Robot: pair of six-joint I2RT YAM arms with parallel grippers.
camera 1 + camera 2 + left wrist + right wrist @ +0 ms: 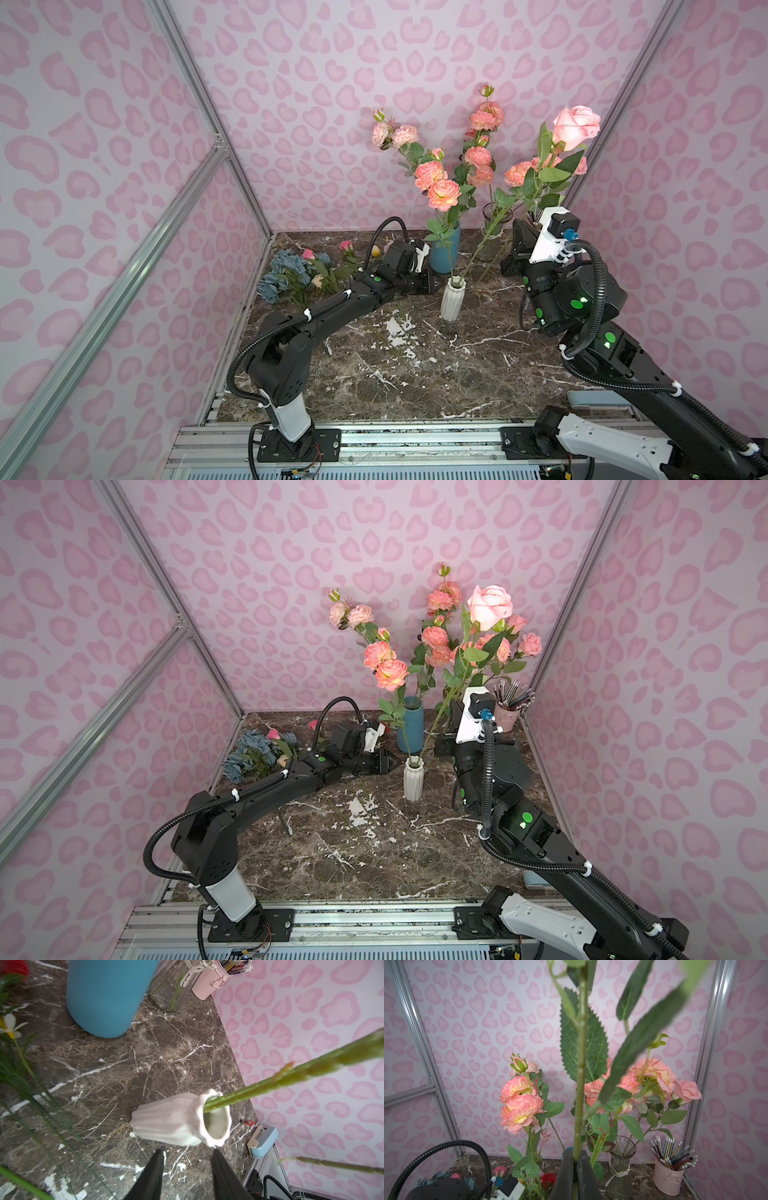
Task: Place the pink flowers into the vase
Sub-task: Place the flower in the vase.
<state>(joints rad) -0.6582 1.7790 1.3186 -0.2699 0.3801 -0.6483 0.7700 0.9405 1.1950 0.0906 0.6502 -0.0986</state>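
My right gripper (514, 232) (441, 729) (574, 1160) is shut on the long green stem of a pink rose (575, 126) (490, 604). The stem slants down beside the mouth of the white ribbed vase (452, 301) (414, 781) (172, 1122). Two other stems stand in that vase. My left gripper (432, 283) (388, 764) (188, 1154) is open just left of the vase, with its fingertips close to the neck and nothing between them. More pink flowers (308, 253) lie on the table at the back left.
A blue vase (445, 255) holding salmon blooms (436, 183), a glass vase (492, 243) and a pink pencil cup (507, 717) stand along the back. A dusty-blue hydrangea bunch (282, 274) and a red carnation (548, 1178) lie at the back left. A small blue device (598, 400) sits front right.
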